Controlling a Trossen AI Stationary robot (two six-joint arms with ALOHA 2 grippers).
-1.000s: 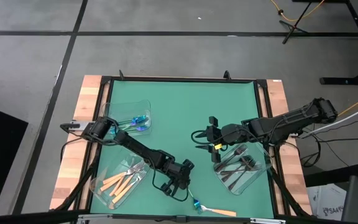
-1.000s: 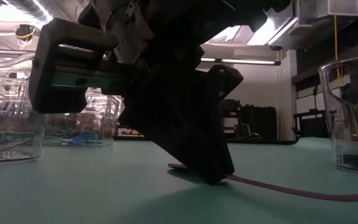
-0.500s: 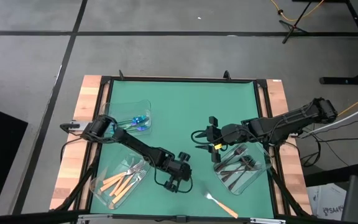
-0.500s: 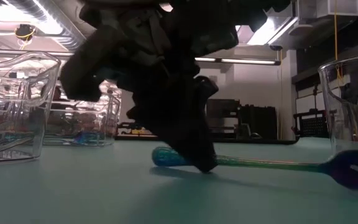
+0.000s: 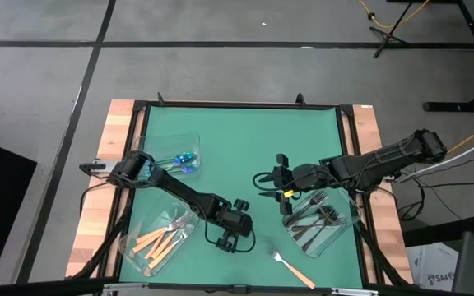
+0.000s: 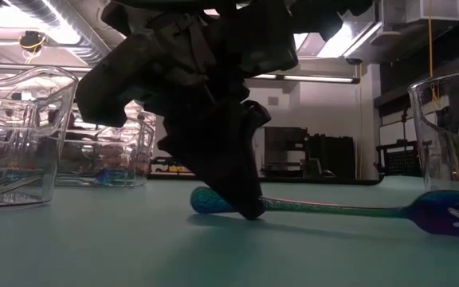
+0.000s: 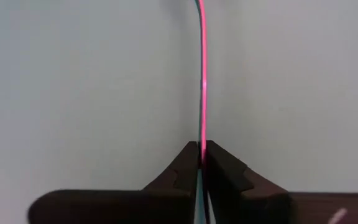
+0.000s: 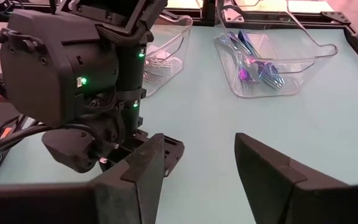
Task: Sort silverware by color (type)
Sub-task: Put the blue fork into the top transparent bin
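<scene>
Fingers of the left gripper (image 6: 249, 209) were clenched on the blue fork (image 6: 333, 210), pinching its slim handle near the rounded end, down on the counter (image 5: 245, 148) near the front edge. Right gripper (image 8: 194, 165), near mid-counter beside the tray of dark forks (image 5: 315, 222), stood released and empty. Judged light, stiff and glossy, the fork could swivel in so thin a pinch; a hold nearer mid-handle seems steadier. Its long axis lay flat, tines away from the gripper. An orange fork (image 5: 293, 268) lay loose nearby.
</scene>
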